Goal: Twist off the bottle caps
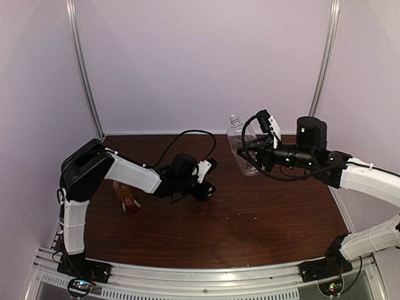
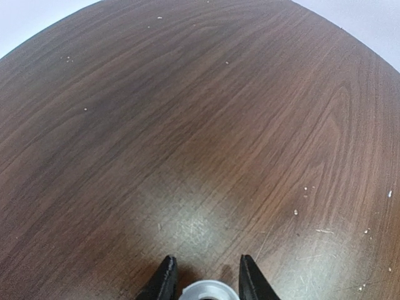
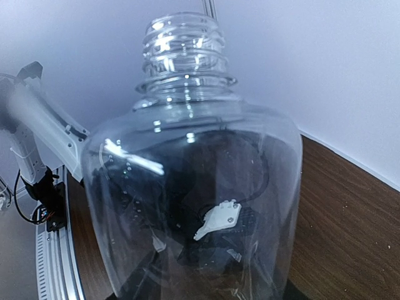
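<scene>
You've got the dark wood-grain table point(image 1: 262, 215), scuffed and flecked with pale specks; over at its left side, the amber bottle point(image 1: 129, 201) rests on it.

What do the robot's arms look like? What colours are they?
Both arms mix white shell segments with chunky black joints. The left arm and right arm each carry looping black cables. The left gripper has two pointed black fingers; the right gripper is black too.
</scene>
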`<state>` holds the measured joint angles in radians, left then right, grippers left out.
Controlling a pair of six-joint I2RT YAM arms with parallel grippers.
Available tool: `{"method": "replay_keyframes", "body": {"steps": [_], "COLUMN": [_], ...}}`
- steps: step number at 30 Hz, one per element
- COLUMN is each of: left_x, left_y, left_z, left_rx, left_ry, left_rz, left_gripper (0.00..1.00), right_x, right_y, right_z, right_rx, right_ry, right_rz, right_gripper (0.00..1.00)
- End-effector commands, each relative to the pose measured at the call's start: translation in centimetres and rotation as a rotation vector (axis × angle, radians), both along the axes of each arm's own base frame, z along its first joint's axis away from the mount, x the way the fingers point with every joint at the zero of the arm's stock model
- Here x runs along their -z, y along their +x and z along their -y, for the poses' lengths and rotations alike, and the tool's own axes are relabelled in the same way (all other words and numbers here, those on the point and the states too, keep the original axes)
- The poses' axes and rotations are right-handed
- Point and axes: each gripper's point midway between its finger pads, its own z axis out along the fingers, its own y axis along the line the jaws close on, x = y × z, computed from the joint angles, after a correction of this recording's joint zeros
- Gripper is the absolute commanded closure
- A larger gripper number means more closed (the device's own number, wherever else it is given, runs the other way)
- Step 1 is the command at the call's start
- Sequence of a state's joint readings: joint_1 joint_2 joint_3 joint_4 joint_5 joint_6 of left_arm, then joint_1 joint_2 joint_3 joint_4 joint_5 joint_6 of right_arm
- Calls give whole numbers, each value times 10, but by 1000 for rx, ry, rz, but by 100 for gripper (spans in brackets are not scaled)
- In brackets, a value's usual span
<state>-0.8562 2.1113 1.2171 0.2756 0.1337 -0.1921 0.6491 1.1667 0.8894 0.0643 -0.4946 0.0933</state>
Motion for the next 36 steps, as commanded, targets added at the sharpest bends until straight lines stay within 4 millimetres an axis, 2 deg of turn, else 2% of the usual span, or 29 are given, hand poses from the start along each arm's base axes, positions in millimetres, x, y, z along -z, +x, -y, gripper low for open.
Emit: {"method": "replay_keyframes", "body": {"steps": [1,8,21,23,26,31,36], "left_x": [13,16,13,5,-19,-74,-121], "left_y": [2,2,5,5,3,-3,-11], "left_z": [-5,-8,-13,-13,-10,-3,-5], "left_rx": [-5,0,-7,-6,6,52,73], "left_ry": [14,27,52,43,0,-80,-94], "left_rz": [4,1,-23,-15,3,37,37], "left_gripper": [75,72,49,46,40,31,24], "right_x": [-7,-2,0,0,3,7,8], "right_y": [0,2,3,3,2,2,-3], "right_z": [4,6,11,12,13,16,15], "right_rx": [8,14,21,23,24,21,-9], "right_ry": [25,21,20,19,14,11,4], "right_rz": [20,11,8,7,5,3,10], "right_gripper": [55,55,55,55,55,55,54]}}
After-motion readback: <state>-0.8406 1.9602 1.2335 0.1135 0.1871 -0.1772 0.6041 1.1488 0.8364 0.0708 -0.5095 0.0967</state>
